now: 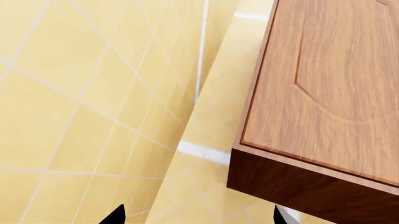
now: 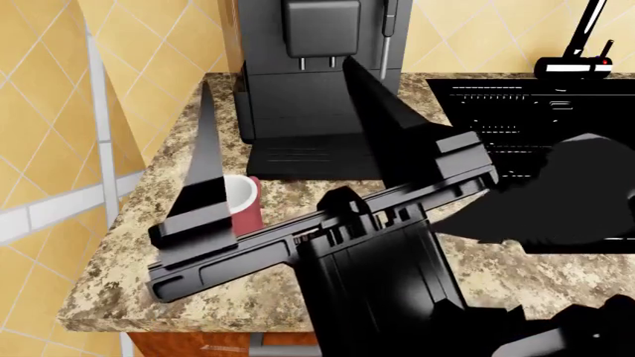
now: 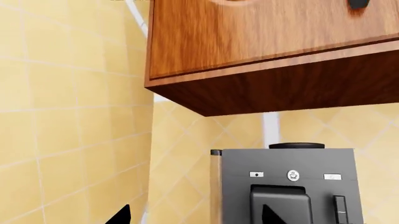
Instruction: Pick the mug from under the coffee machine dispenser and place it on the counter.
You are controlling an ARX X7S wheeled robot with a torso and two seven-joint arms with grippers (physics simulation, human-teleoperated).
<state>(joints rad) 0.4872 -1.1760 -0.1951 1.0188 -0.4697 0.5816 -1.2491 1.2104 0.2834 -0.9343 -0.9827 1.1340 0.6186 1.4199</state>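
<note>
The dusty-red mug (image 2: 249,210) stands upright on the granite counter (image 2: 139,279), in front and to the left of the coffee machine's drip tray (image 2: 297,156), not under the dispenser (image 2: 323,30). One black finger (image 2: 204,163) hides part of the mug. My right gripper (image 2: 276,73) fills the middle of the head view, open and empty, tilted upward above the counter near the mug. Its wrist view shows the right gripper (image 3: 193,215) open, facing the wall corner and cabinet. My left gripper (image 1: 198,215) is open and empty, pointing up at wall tiles.
A black sink basin (image 2: 536,111) with a faucet (image 2: 575,67) lies right of the machine; a black arm part (image 2: 585,190) hangs over it. The steam wand (image 2: 389,30) is beside the dispenser. A wooden wall cabinet (image 3: 262,56) hangs above and also shows in the left wrist view (image 1: 324,93).
</note>
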